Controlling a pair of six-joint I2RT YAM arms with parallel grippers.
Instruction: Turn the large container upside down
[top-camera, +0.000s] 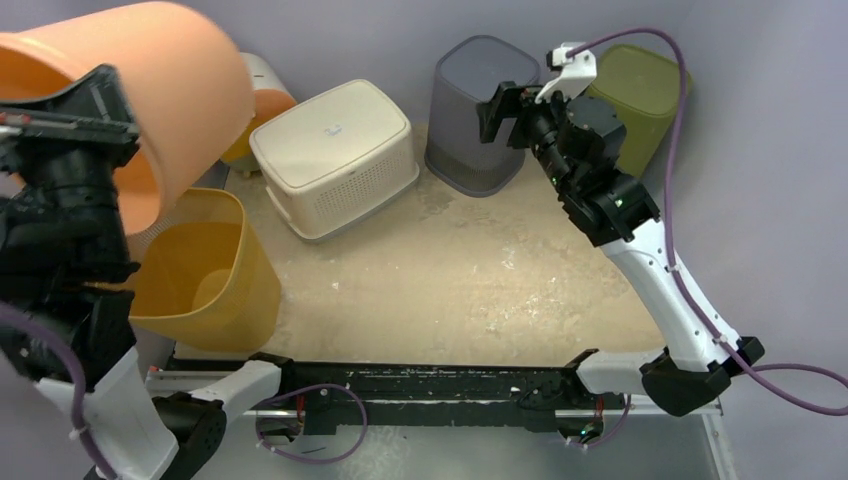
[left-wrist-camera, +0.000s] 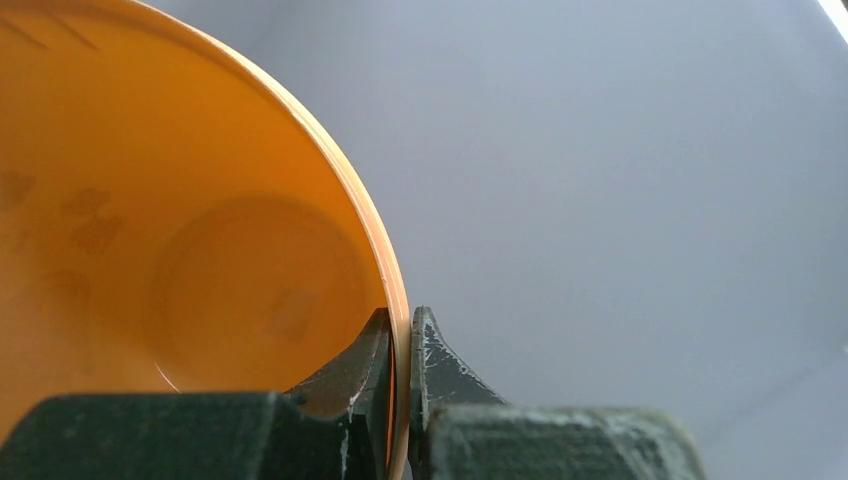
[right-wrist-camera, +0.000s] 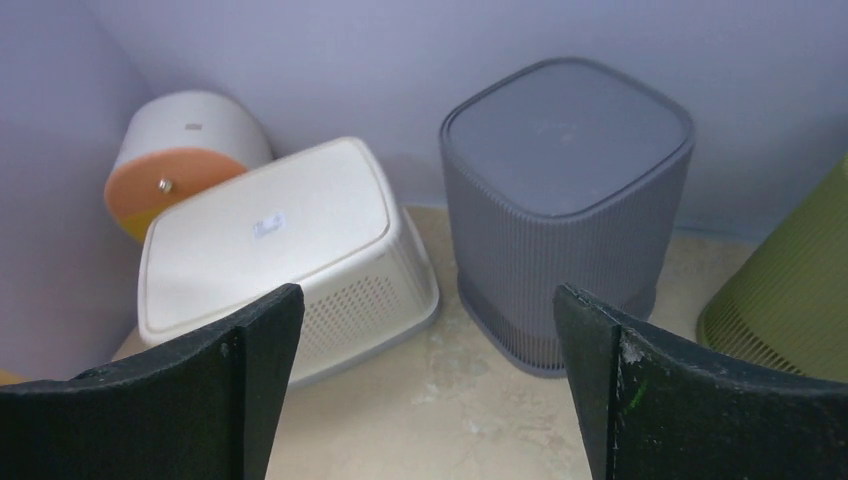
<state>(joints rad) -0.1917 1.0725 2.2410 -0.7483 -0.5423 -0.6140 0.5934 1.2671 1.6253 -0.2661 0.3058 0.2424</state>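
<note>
The large container is a peach-orange bucket (top-camera: 190, 90), lifted off the table at the far left and tipped on its side, mouth toward the left. My left gripper (top-camera: 112, 105) is shut on its rim. In the left wrist view the thin rim (left-wrist-camera: 398, 300) is pinched between my fingers (left-wrist-camera: 400, 335), one inside the bucket (left-wrist-camera: 200, 250) and one outside. My right gripper (top-camera: 500, 112) is open and empty, held above the table near the grey bin; its view shows it wide open (right-wrist-camera: 430, 310).
A yellow bin (top-camera: 210, 270) stands upright below the lifted bucket. A white perforated basket (top-camera: 335, 150) and a grey ribbed bin (top-camera: 480, 110) sit upside down at the back. A green bin (top-camera: 640, 95) is at back right, a white-and-orange cylinder (top-camera: 268, 100) at back left.
</note>
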